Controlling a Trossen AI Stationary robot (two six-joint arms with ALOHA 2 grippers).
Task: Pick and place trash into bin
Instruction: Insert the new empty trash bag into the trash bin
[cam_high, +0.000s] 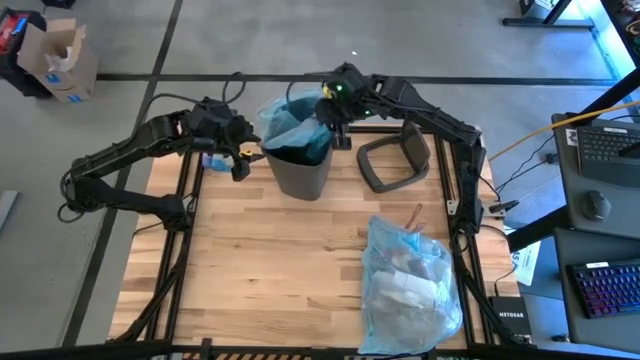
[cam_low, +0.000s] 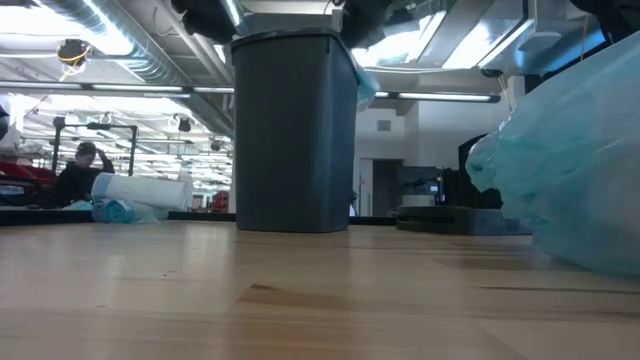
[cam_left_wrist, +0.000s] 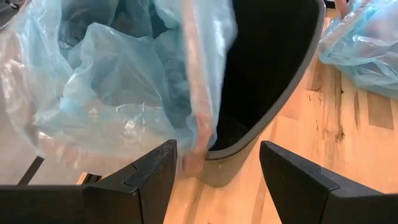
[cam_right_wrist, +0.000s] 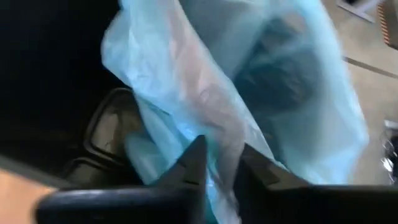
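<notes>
Pinching the light blue liner bag (cam_right_wrist: 249, 124) at the bin's far rim, my right claw (cam_right_wrist: 217, 168) has its fingers drawn nearly together with a fold of the thin plastic caught between them. In the high view that claw (cam_high: 335, 108) sits at about 1 o'clock of the bin (cam_high: 298, 165), right over the edge.

My left claw (cam_high: 238, 150) waits at the bin's 9 o'clock, just beside the rim, fingers (cam_left_wrist: 149, 180) partly open and holding nothing. Through its wrist view I look past both fingers at the liner (cam_left_wrist: 124, 93) bunched up and spilling over one side of the dark grey bin (cam_left_wrist: 273, 93), part of the inner wall bare.

The bin stands upright on the wooden table (cam_high: 260, 260), toward the table's 12 o'clock edge. Its grey lid (cam_high: 395, 160) lies on the table at the bin's 3 o'clock, close by but apart. At the table's 5 o'clock a second, full blue bag (cam_high: 410, 285) lies on its side with pale crumpled trash (cam_high: 400, 290) showing through it; its reddish drawstring sticks out at its upper end.

From table height the bin (cam_low: 293, 130) rises in the middle, the full bag (cam_low: 570, 170) bulging at 3 o'clock.
</notes>
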